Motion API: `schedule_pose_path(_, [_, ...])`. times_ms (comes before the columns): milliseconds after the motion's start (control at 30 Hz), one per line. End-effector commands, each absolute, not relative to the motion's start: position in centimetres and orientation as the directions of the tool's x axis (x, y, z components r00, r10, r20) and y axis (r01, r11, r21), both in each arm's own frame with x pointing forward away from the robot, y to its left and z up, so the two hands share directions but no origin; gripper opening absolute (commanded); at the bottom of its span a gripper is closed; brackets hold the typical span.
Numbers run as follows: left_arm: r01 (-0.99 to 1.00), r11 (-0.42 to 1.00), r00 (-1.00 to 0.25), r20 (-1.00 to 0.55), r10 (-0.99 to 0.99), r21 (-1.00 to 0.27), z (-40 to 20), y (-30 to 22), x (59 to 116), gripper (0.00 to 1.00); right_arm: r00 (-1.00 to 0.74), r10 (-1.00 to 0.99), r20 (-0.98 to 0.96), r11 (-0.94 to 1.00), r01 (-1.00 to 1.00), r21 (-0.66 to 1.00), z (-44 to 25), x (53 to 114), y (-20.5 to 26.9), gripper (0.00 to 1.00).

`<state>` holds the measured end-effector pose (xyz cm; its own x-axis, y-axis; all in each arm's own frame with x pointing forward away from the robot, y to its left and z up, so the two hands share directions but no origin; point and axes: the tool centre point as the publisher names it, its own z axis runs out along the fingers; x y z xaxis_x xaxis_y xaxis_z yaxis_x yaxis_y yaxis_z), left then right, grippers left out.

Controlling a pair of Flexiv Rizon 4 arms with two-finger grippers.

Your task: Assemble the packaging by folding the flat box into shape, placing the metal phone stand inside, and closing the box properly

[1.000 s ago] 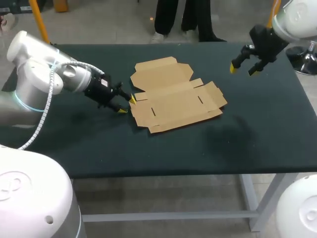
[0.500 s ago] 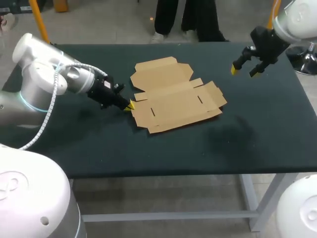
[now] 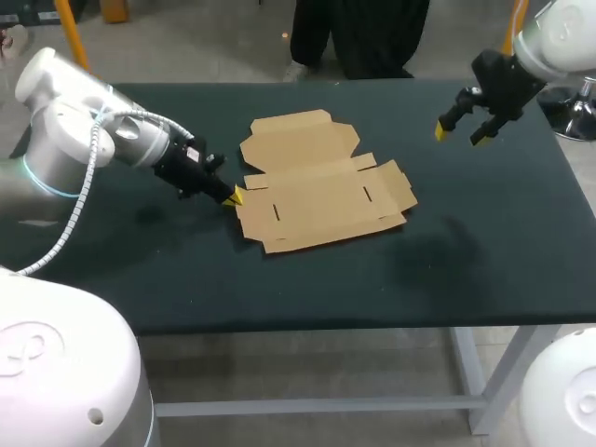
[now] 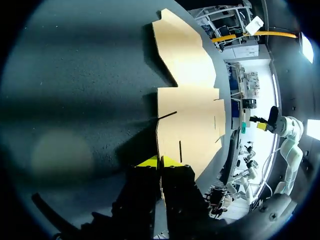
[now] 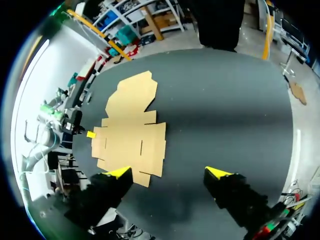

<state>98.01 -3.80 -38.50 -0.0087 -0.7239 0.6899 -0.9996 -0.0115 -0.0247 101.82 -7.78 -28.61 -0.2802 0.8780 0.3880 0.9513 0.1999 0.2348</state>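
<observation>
A: Where does the flat box (image 3: 317, 191) lie?
B: Unfolded on the dark table (image 3: 484, 261), brown side up, its flaps spread out all round and two short slits showing in the main panel.
A: And the left gripper (image 3: 231, 196)?
B: Right at the box's left edge, low over the tabletop. Its yellow fingertips (image 4: 172, 161) stand narrow, with the cardboard rim running in between them and pinched from both sides.
A: The right gripper (image 3: 457, 136)?
B: Well apart from the box, out past its far right corner and raised above the table, with its fingers spread wide
</observation>
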Motion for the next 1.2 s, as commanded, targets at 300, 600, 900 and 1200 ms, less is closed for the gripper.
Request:
schedule_pose_path(300, [-0.997,0.078,-0.049,0.629,-0.776,0.019,-36.6,-0.6,98.4,0.0,-0.279,0.875,0.395,0.206,0.954,0.217,-28.7,102.0,-7.7,1.0])
schedule_pose_path(600, [-0.987,0.151,-0.086,0.648,-0.756,0.045,-36.9,0.9,98.1,0.0,-0.28,0.877,0.39,0.208,0.954,0.216,-28.4,101.8,-7.5,1.0])
schedule_pose_path(900, [-0.984,0.175,-0.111,0.64,-0.76,0.038,-37.7,1.2,97.1,0.53,-0.283,0.875,0.393,0.212,0.953,0.214,-28.5,101.7,-7.1,1.0])
schedule_pose_path(1200, [-0.993,0.007,-0.088,0.676,-0.732,-0.122,-38.1,1.2,96.2,0.95,-0.29,0.871,0.397,0.223,0.953,0.207,-28.9,101.7,-6.8,1.0])
